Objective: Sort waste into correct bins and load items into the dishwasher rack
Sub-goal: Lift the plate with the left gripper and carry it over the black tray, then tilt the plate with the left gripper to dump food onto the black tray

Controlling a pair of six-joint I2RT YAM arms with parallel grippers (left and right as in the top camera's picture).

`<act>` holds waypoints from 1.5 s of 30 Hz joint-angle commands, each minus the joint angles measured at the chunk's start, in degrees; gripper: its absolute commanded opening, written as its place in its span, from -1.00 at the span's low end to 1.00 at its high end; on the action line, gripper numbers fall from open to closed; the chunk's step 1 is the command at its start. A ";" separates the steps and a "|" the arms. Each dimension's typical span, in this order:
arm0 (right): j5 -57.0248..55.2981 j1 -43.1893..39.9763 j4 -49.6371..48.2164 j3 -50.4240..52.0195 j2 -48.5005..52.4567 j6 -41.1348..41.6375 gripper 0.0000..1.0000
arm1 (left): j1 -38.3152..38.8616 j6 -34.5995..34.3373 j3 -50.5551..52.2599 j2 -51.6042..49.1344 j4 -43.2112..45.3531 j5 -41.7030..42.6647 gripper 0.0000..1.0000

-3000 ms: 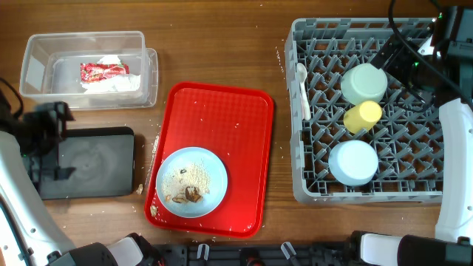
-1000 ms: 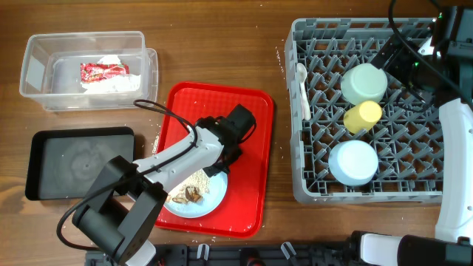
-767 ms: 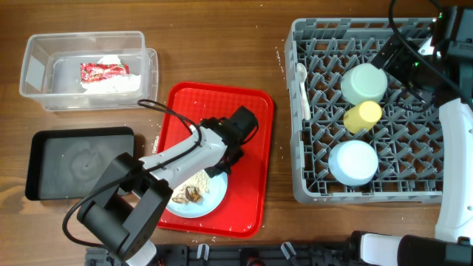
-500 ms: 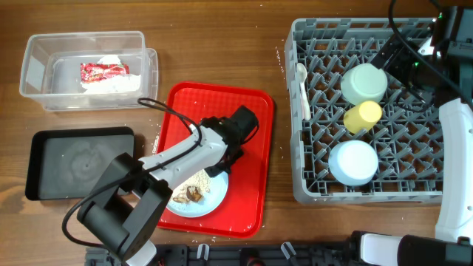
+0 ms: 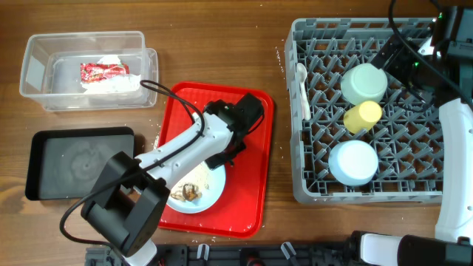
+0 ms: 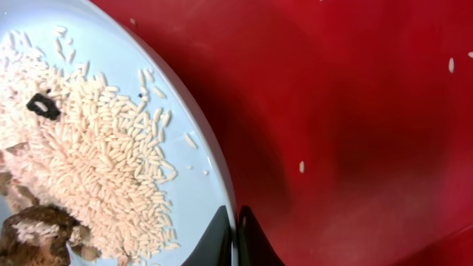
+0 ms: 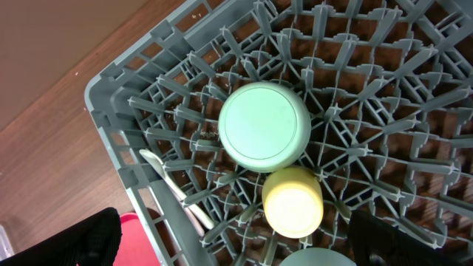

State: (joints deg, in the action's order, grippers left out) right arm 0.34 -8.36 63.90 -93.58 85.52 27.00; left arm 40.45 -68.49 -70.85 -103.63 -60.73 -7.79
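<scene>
A light blue plate (image 5: pixel 201 191) with white rice and brown food scraps (image 5: pixel 188 193) lies on the flat red tray (image 5: pixel 247 111). My left gripper (image 5: pixel 222 160) is shut on the plate's right rim; in the left wrist view its fingertips (image 6: pixel 219 240) pinch the thin rim of the plate (image 6: pixel 170 89) beside the rice (image 6: pixel 89 155). My right gripper (image 7: pixel 236 223) hangs open above the dishwasher rack (image 5: pixel 297 111), over the pale green bowl (image 7: pixel 264 127) and yellow cup (image 7: pixel 293 202). The rack also holds a light blue bowl (image 5: pixel 353 162) and a white utensil (image 5: pixel 303 89).
At the far left a clear tub (image 5: pixel 35 68) holds white napkins (image 5: pixel 111 83) and a red wrapper (image 5: pixel 103 70). A black tray (image 5: pixel 81 164) lies in front of it. Crumbs dot the red tray and the wood near it.
My left gripper has shut on the plate's rim and the arm has swung right and down to the plate. The right arm has not moved.
</scene>
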 commanded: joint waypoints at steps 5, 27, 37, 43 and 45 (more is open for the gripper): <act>-0.94 0.02 -0.02 -0.04 -0.22 0.02 1.00 | 0.22 0.79 -3.50 -0.50 -3.89 -5.01 -0.92; -0.94 0.02 -0.02 -0.04 -0.22 0.04 1.00 | -0.90 5.38 -11.50 -0.52 -13.25 -14.69 -0.92; -0.94 0.02 -0.02 -0.04 -0.22 0.04 1.00 | -8.96 11.52 -14.10 -0.50 -16.48 -19.43 -0.92; -0.94 0.02 -0.02 -0.04 -0.22 0.04 0.99 | -18.32 12.83 -17.75 -0.50 -16.46 -21.49 -0.92; -0.94 0.02 -0.02 -0.04 -0.22 0.04 0.99 | -22.16 12.83 -19.78 -0.50 -16.44 -21.46 -0.92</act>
State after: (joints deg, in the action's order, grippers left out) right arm 0.34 -8.36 63.90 -93.58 85.52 27.00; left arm 23.05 -56.80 -87.07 -103.70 -76.97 -26.11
